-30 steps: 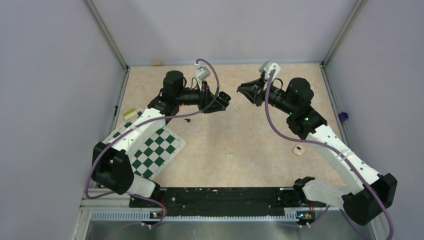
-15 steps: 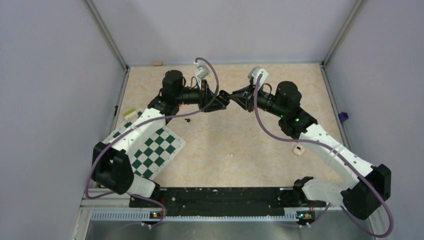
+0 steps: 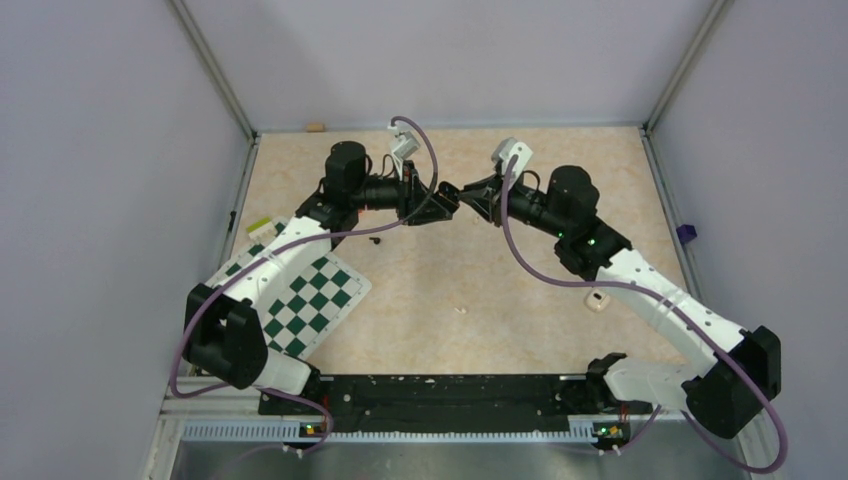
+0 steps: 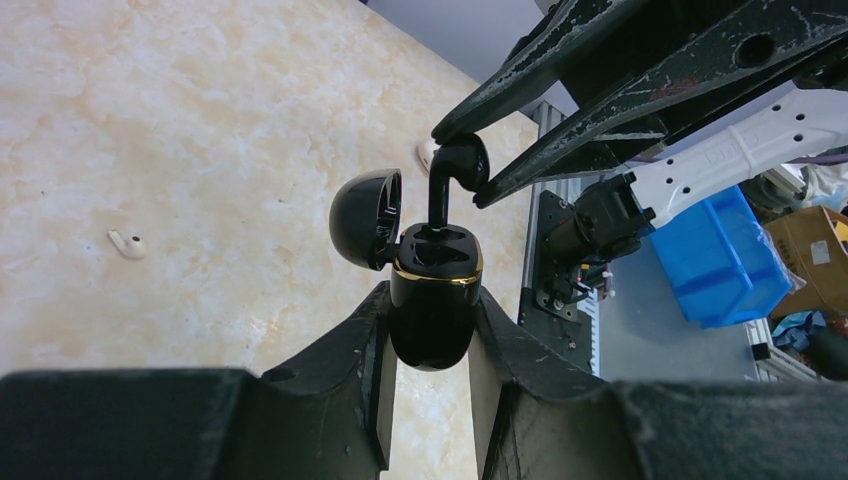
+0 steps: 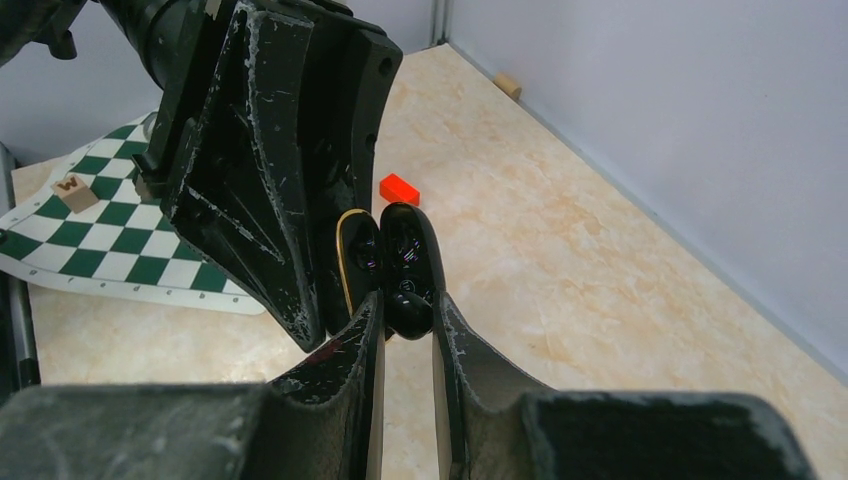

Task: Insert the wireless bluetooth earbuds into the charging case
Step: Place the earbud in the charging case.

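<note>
My left gripper (image 4: 430,300) is shut on the charging case (image 4: 433,310), which here is glossy black with a gold rim. It is held off the table with its lid (image 4: 365,215) swung open. My right gripper (image 5: 408,310) is shut on a glossy black earbud (image 4: 455,165), whose stem reaches down into a socket of the case. In the right wrist view the earbud (image 5: 408,315) sits against the open case (image 5: 385,250). In the top view the two grippers meet tip to tip, left (image 3: 447,195) and right (image 3: 470,192), at the table's far middle.
A small cream-white box (image 3: 597,300) lies by the right arm. A small black piece (image 3: 376,240) lies near the left arm. A white earbud (image 3: 461,310) lies mid-table. A chequered mat (image 3: 300,300) is at the left, and a red block (image 5: 399,188) is under the left arm.
My right gripper has moved left with the earbud until it meets the case in my left gripper. The left arm has stayed still.
</note>
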You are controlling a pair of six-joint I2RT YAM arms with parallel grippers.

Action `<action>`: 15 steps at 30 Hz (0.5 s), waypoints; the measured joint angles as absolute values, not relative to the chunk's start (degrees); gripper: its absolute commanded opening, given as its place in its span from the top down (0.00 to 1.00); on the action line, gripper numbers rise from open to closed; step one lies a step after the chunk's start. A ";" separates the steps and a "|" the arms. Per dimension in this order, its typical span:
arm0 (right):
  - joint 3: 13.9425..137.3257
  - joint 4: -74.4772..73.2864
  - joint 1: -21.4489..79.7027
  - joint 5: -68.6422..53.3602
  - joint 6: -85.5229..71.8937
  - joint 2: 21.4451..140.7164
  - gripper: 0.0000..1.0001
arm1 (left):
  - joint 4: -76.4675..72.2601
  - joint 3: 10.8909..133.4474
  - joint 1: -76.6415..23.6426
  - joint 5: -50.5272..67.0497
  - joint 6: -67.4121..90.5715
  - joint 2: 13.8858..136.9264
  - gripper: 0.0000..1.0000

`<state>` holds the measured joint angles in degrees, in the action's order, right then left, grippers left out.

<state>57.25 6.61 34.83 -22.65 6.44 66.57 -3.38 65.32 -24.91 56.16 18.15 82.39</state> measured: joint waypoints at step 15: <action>56.38 7.31 35.53 -22.28 7.46 66.65 1.00 | -3.95 64.88 -24.73 56.34 19.40 82.35 1.00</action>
<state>56.38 7.31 35.53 -22.28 7.46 66.65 -3.95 64.88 -24.73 56.34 19.40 82.35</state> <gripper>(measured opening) 0.178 0.333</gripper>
